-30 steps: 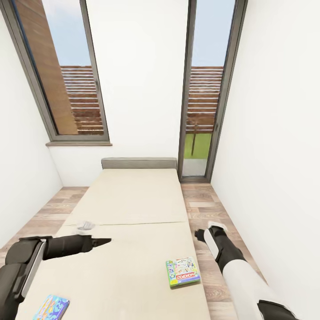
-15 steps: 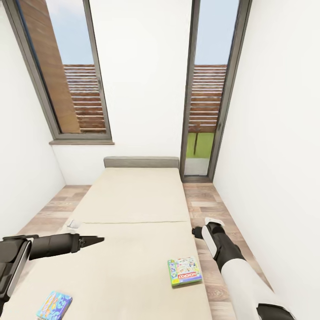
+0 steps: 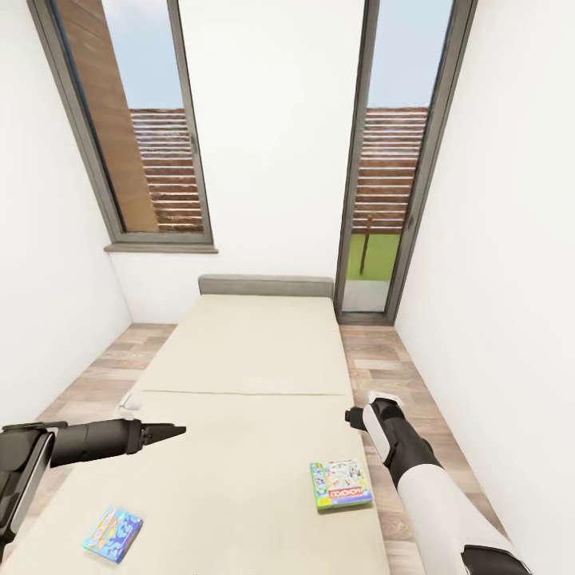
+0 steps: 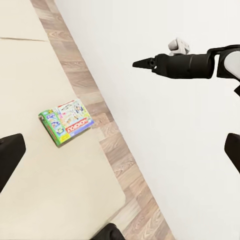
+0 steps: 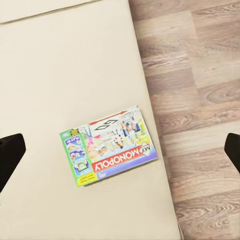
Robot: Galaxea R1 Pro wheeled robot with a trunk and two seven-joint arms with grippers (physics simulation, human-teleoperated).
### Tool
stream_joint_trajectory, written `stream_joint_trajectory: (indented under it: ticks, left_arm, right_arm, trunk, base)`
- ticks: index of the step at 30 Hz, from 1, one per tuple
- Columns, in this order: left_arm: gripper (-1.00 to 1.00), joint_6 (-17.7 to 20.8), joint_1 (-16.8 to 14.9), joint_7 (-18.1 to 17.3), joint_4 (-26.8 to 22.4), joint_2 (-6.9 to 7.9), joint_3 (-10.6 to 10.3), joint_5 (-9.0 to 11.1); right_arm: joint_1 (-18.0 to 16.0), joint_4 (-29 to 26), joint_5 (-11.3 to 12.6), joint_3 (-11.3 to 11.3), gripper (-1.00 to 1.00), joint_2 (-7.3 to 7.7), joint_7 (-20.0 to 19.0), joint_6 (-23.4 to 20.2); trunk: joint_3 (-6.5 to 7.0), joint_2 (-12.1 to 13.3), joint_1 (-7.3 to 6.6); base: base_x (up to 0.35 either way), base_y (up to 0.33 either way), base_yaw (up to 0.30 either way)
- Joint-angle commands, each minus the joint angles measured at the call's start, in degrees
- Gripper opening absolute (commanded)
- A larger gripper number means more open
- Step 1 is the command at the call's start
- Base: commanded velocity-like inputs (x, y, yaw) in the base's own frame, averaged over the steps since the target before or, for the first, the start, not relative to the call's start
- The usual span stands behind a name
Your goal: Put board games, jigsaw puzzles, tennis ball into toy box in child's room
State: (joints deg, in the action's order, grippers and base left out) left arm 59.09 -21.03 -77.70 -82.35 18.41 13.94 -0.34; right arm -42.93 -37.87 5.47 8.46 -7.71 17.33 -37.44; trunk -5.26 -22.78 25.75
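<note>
Monopoly box (image 5: 108, 145) flat on bed (image 3: 239, 359), near its right edge, close to floor (image 5: 200, 75); prob. light, stiff cardboard, glossy so maybe slippery. Best taken across thin edges. Small blue game box (image 3: 113, 533) lies near bed's left front corner. Right hand (image 4: 137, 63) looks wide open, empty; left hand (image 3: 177, 430) likewise, though tips small. Toy box, worktop out of frame
</note>
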Motion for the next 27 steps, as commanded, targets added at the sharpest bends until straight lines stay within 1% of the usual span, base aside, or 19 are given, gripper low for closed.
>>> stream_joint_trajectory:
  ticks: [1, 17, 22, 27]
  left_arm:
    - [1.00, 0.60, -0.06, -0.25, 0.00, -0.02, -0.02, -0.06]
    - [1.00, 0.56, -0.06, -0.03, 0.00, -0.28, -0.53, -0.15]
    - [1.00, 0.52, -0.08, -0.06, 0.00, -0.19, -0.29, -0.18]
    - [1.00, 0.51, -0.07, -0.14, 0.00, -0.03, -0.09, -0.17]
  right_arm:
    - [-0.04, -0.09, 0.60, 0.14, 1.00, -0.04, 0.43, -0.15]
    - [-0.13, 0.05, 0.68, 0.37, 1.00, 0.23, 0.37, -0.21]
    - [-0.07, 0.20, 0.81, 0.47, 1.00, 0.46, 0.41, 0.00]
    - [-0.05, 0.24, 0.91, 0.52, 1.00, 0.55, 0.42, 0.01]
  trunk:
    - [-0.22, -0.14, 0.04]
    - [-1.68, -0.14, 0.04]
    - [-2.15, -0.14, 0.04]
    - [-2.62, -0.14, 0.04]
  base:
    - [0.000, 0.000, 0.101]
    - [0.000, 0.000, 0.087]
    - [0.000, 0.000, 0.020]
    - [0.000, 0.000, -0.063]
